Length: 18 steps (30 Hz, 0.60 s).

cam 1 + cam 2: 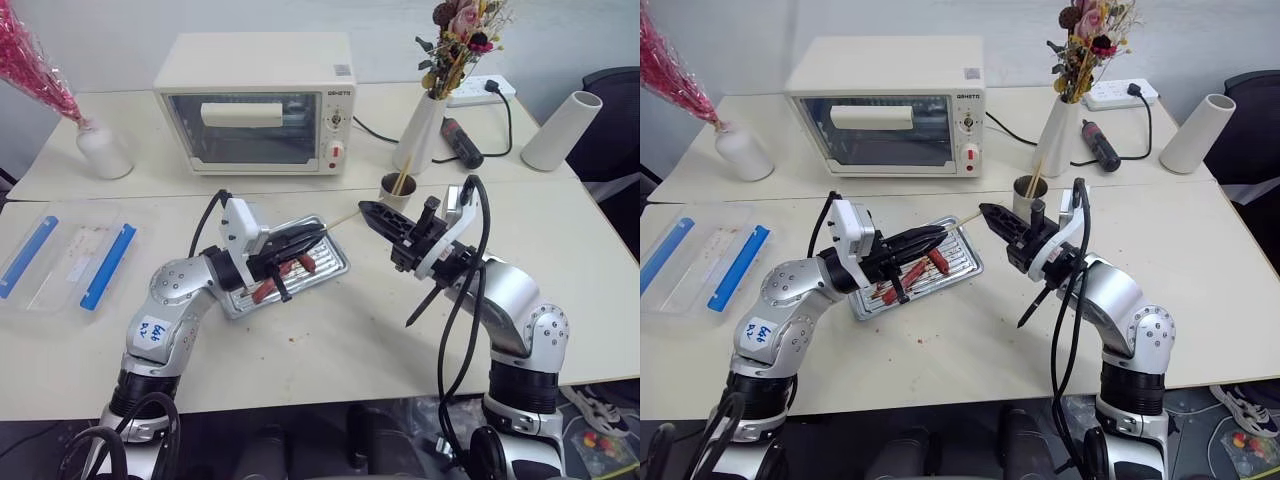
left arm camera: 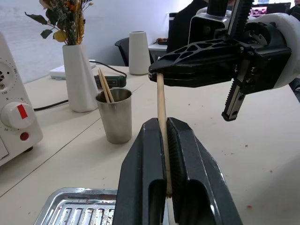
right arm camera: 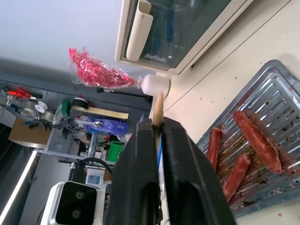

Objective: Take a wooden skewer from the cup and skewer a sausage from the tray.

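The skewer (image 2: 161, 110), a thin pale wooden stick, is seen at the centre of the head views, held level above the table between the two grippers. It is clamped between the closed black fingers of the left gripper (image 1: 318, 231), as the left wrist view shows, and its far end sits at the tip of the right gripper (image 1: 364, 209), whose fingers lie nearly together around it in the right wrist view; whether they press on it cannot be told. Below the left gripper, the tray (image 1: 338, 262) of ribbed silver metal is found on the table, with three reddish-brown sausages (image 3: 257, 140) lying in it amid crumbs. Just above centre, the cup (image 1: 394, 192), a plain grey metal tumbler, is seen with more sticks in it, beside a tall white vase (image 1: 420, 133) of dried flowers. A cream toaster oven (image 1: 256, 104) with a glass door and a small, unreadable maker's mark stands at upper centre. A white sticker with blue handwriting, not legible, is stuck on the left arm. A clear box (image 1: 60, 258) with blue clips lies at left, and a white cylinder (image 1: 561, 131) stands at upper right.
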Available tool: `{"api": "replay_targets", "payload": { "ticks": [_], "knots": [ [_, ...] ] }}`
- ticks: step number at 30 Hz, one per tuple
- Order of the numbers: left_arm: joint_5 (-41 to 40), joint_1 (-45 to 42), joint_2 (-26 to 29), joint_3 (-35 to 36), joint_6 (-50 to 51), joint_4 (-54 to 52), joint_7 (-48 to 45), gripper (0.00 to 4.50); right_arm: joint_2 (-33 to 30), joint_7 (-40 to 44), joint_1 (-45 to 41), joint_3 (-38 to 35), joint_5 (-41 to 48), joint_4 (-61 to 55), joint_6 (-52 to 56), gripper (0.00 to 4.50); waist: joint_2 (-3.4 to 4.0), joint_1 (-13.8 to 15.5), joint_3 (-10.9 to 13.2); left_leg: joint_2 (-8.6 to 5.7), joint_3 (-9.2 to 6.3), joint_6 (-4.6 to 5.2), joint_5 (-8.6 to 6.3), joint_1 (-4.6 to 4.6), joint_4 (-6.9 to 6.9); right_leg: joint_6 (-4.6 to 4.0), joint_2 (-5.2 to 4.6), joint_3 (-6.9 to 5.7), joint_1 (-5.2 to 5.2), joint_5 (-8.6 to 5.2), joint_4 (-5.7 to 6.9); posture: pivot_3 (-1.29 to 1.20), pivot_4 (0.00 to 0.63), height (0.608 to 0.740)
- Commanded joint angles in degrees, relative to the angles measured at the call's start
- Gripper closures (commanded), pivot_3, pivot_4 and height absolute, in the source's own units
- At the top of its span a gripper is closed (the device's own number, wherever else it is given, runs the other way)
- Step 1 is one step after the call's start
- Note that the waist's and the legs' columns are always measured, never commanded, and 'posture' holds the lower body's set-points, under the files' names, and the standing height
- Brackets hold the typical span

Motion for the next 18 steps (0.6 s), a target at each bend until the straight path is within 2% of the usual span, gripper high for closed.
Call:
{"api": "replay_targets", "payload": {
  "ticks": [1, 4, 7, 8, 11, 13, 15, 18],
  "knots": [
    [0.3, 0.1, 1.7, 2.5, -0.4, -0.7, 0.6, 4.5, -3.0, 2.0, -1.0, 0.1, 1.4, -2.5, 0.9, 3.18, 0.0, 0.0, 0.0, 0.0, 0.0, 0.0, 0.0, 0.0, 0.0, 0.0, 0.0, 0.0, 0.0, 0.0, 0.0, 0.0, 0.15, 0.74],
    [-0.3, 1.1, 3.9, 5.2, 0.2, -1.4, 1.0, 4.5, -10.2, 4.6, -2.5, 2.2, -1.6, -1.1, 3.0, 2.24, 0.03, 0.0, 0.0, -0.02, -0.01, 0.0, 0.0, -0.02, 0.0, 0.0, 0.0, -0.02, 0.0, 0.0, -0.02, 0.0, 0.15, 0.74],
    [-1.2, 2.8, 6.5, 8.0, 1.2, -3.1, 0.9, 4.5, -15.5, 9.5, -4.4, 4.8, -9.7, -0.6, 4.7, 1.28, 0.03, -0.1, 0.0, -0.01, 0.03, 0.03, -0.02, -0.01, -0.01, 0.0, 0.01, -0.01, 0.0, 0.0, -0.22, 0.0, 0.15, 0.74],
    [-1.9, 3.7, 7.7, 9.5, 2.2, -4.1, 1.0, 4.5, -17.8, 12.7, -5.5, 7.1, -15.6, -1.4, 5.4, 1.02, 0.04, 0.0, 0.0, 0.04, 0.01, 0.03, -0.02, -0.01, -0.01, -0.01, 0.02, -0.03, 0.0, 0.0, -0.3, 0.0, 0.15, 0.74],
    [-5.0, 7.8, 11.8, 15.3, 5.9, -8.1, 0.8, 4.5, -24.4, 24.1, -8.6, 16.2, -34.5, -4.8, 5.2, 1.02, 0.08, -0.1, 0.0, 0.08, 0.01, 0.03, -0.03, -0.04, -0.07, -0.04, 0.03, -0.03, -0.07, -0.02, -0.31, 0.0, 0.15, 0.74],
    [-7.1, 11.2, 14.5, 19.5, 8.5, -10.6, 0.5, 4.5, -26.3, 29.9, -10.7, 22.6, -44.7, -5.6, 3.4, 1.02, 0.08, 0.0, 0.0, 0.1, 0.01, 0.03, -0.03, -0.07, -0.09, -0.06, 0.04, -0.05, -0.13, -0.04, -0.36, 0.0, 0.15, 0.74],
    [-8.7, 14.5, 16.7, 23.1, 10.5, -12.8, 0.2, 4.5, -25.8, 34.4, -12.5, 27.7, -52.8, -5.4, 1.1, 1.02, 0.08, -0.2, 0.0, 0.11, 0.0, 0.0, -0.05, -0.07, -0.09, -0.08, 0.04, -0.07, -0.13, -0.04, -0.39, 0.0, 0.15, 0.74],
    [-11.1, 18.4, 18.7, 27.9, 13.5, -16.3, 0.9, 4.5, -22.0, 39.1, -14.6, 33.2, -61.7, -2.6, -1.8, 1.02, 0.07, 0.0, 0.0, 0.09, -0.02, -0.02, -0.06, -0.08, -0.09, -0.08, 0.0, -0.1, -0.14, -0.05, -0.42, 0.0, 0.15, 0.74]
  ]
}}
